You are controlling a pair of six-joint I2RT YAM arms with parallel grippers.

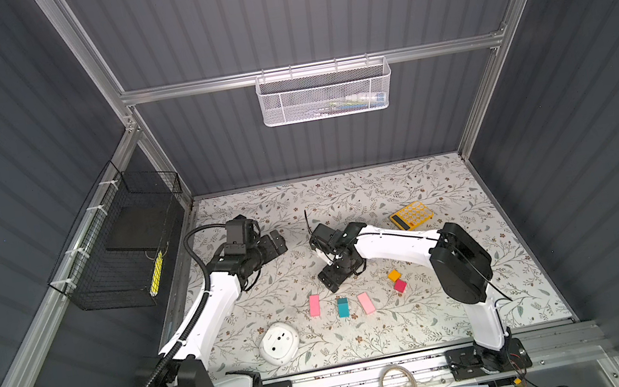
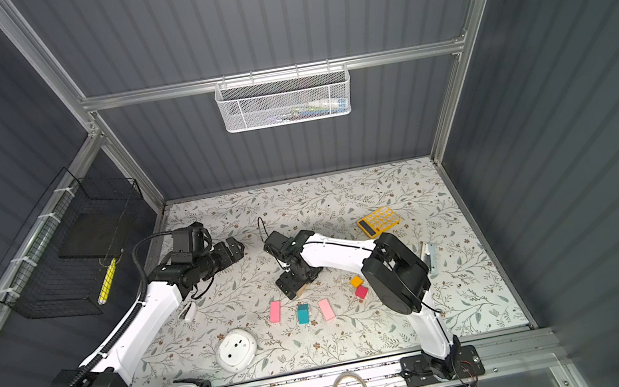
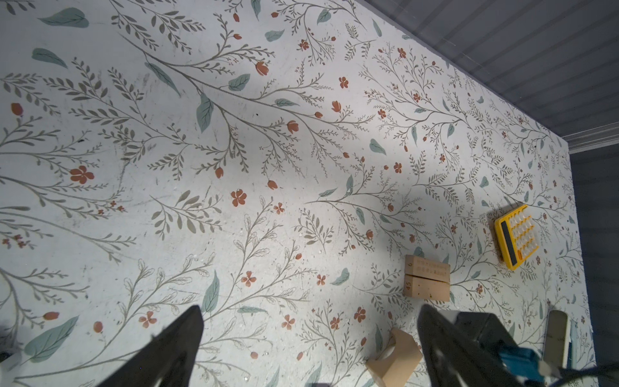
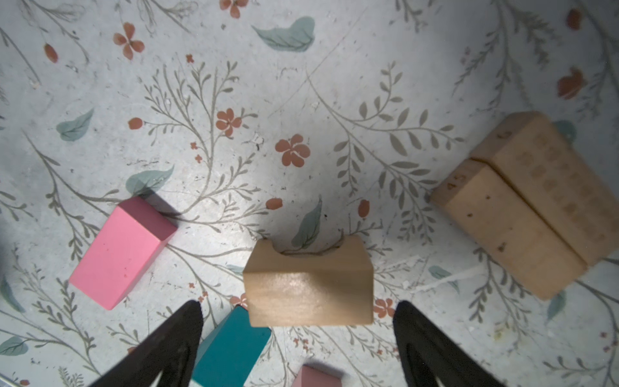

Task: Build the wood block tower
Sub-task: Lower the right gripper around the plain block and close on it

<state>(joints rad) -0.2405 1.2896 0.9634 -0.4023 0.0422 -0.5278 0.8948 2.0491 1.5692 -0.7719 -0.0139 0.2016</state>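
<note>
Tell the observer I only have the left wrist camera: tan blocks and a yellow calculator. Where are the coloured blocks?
Observer: A pink slab, the teal block and a second pink slab lie in a row, apart, on the table's near side.
Operator: And the cubes?
Observer: The orange cube and red cube sit together, right of that row.
Operator: Right gripper holding anything?
Observer: No, the right gripper is open, jaws either side of the notched tan block with gaps.

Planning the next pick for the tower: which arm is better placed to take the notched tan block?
Probably right. The right gripper hangs open over the notched tan block, which shows between its jaws in the right wrist view. The left gripper, also open, sits well off to the left.
</note>
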